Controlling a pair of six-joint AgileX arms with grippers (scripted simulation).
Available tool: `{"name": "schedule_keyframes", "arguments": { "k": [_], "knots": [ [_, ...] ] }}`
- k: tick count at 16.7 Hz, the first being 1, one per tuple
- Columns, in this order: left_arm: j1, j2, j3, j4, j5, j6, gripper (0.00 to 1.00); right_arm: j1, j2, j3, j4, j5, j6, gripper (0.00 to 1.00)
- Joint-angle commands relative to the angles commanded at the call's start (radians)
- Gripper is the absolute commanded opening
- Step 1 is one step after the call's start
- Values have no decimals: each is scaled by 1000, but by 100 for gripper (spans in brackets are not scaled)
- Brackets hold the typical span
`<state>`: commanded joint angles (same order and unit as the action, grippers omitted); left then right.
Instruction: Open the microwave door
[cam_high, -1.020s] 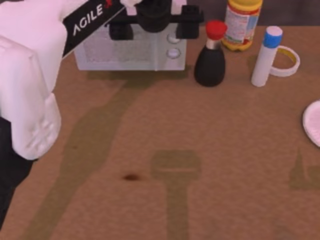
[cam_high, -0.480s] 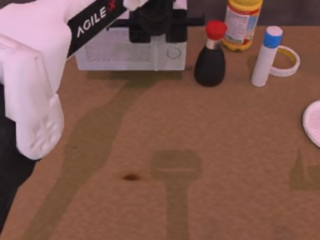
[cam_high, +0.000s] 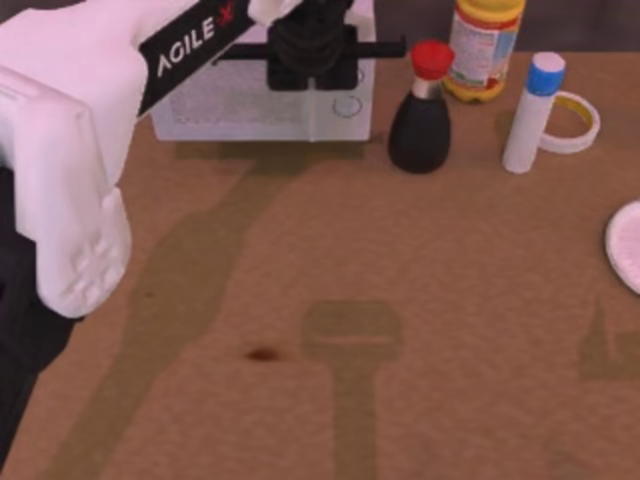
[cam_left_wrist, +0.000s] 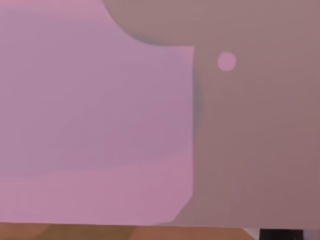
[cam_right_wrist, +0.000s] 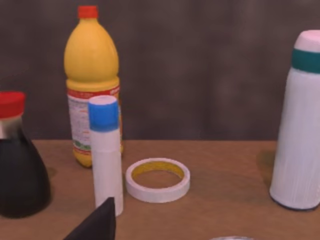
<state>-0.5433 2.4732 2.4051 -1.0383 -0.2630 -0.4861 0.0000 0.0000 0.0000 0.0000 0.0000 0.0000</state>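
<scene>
The white microwave (cam_high: 352, 122) stands at the table's back edge, left of centre. Its door (cam_high: 230, 105) with the speckled mesh window looks closed, flat against the front. My left arm reaches over the oven's top, and the left gripper (cam_high: 312, 62) hangs in front of the slim vertical handle (cam_high: 313, 112) with its black finger blocks drawn together on it. One silver knob (cam_high: 347, 105) shows just right of the handle. Pale microwave surfaces (cam_left_wrist: 250, 150) fill the left wrist view at very close range. My right gripper (cam_right_wrist: 97, 225) shows only as a dark wedge in the right wrist view, parked off to the right.
Right of the microwave stand a black soy sauce bottle (cam_high: 420, 110) with a red cap, a yellow bottle (cam_high: 484, 45), a white tube with a blue cap (cam_high: 533, 115) and a tape ring (cam_high: 572, 122). A white plate (cam_high: 625, 245) lies at the right edge. A white, teal-banded bottle (cam_right_wrist: 300, 135) stands farther right.
The left gripper's finger blocks have come together from wide apart onto the door handle. The arm has shifted slightly to the right. The door has not moved.
</scene>
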Motion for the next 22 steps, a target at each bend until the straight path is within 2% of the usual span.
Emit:
{"name": "schedule_keyframes", "arguments": {
  "k": [11, 22],
  "knots": [
    [-28, -145, -258, 104, -14, -26, 0, 0, 0, 0, 0, 0, 0, 100],
    [-28, -148, -262, 107, -15, -26, 0, 0, 0, 0, 0, 0, 0, 100]
  ]
}}
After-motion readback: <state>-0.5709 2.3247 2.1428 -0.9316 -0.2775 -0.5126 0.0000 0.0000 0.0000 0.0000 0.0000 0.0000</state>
